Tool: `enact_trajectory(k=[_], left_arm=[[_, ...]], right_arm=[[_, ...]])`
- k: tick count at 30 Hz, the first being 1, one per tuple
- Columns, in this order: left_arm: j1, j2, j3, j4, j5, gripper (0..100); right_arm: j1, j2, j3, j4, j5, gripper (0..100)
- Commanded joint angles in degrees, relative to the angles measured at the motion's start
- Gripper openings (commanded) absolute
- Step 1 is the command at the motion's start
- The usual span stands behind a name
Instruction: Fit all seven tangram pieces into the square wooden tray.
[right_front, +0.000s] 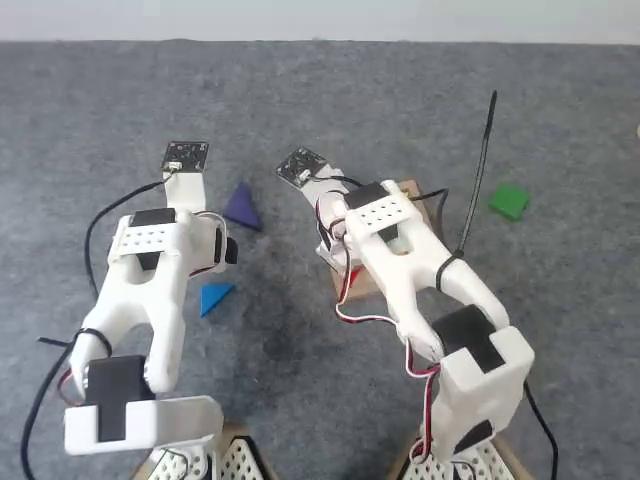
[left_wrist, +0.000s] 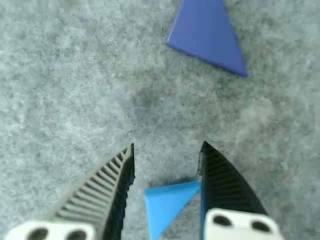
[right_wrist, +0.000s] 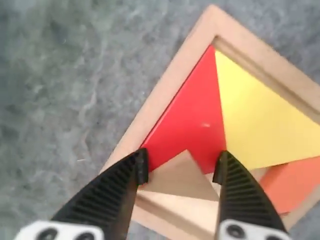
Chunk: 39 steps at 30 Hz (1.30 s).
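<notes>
We saw left pincer (left_wrist: 168, 147) open, light blue triangle (left_wrist: 167, 202) on carpet, clear of its jaws, right pincer (right_wrist: 182, 154) open, wood-coloured triangle between its jaws, over red triangle (right_wrist: 192, 120) in tray (right_wrist: 165, 82).

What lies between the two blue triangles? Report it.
Just bare carpet, between light blue triangle and dark blue triangle, in the left wrist view.

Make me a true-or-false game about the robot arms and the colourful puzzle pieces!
1. The light-blue triangular piece lies on the grey carpet. True.
2. The red triangular piece lies on the grey carpet. False: it sits inside the square wooden tray, touching the yellow triangular piece.
3. The green square piece is in the tray. False: it lies on the carpet, apart from the tray.
4. The right end effector is open over the tray. True.
</notes>
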Motion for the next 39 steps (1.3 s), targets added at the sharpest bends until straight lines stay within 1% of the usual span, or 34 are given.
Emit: enact_trajectory(k=[1,7,12,15,20,24,28,32,39], left_arm=[[0.53,-2.99,-0.13,-0.97,-0.44,21],[0.53,-2.99,-0.13,-0.97,-0.44,21],[0.53,-2.99,-0.13,-0.97,-0.44,21],[0.53,-2.99,-0.13,-0.97,-0.44,21],[0.53,-2.99,-0.13,-0.97,-0.44,21],[0.53,-2.99,-0.13,-0.97,-0.44,21],[0.53,-2.99,-0.13,-0.97,-0.44,21],[0.53,-2.99,-0.13,-0.97,-0.44,21],[0.62,-2.99,-0.13,-0.97,-0.44,21]], right_arm=[[1.63,-4.97,0.88,-0.57,3.78,22.5],[1.45,-10.42,7.56,-3.65,9.05,22.3],[2.07,-14.02,14.51,-6.64,9.85,22.3],[4.35,-14.9,15.47,-6.9,9.85,22.3],[9.54,-15.25,15.38,-7.08,11.96,22.3],[10.77,-15.16,15.47,-8.4,11.69,22.3],[10.86,-18.86,15.74,-8.13,8.97,22.3],[10.07,-23.08,19.6,-7.34,9.76,22.3],[10.68,-23.08,23.65,-7.6,9.76,22.3]])
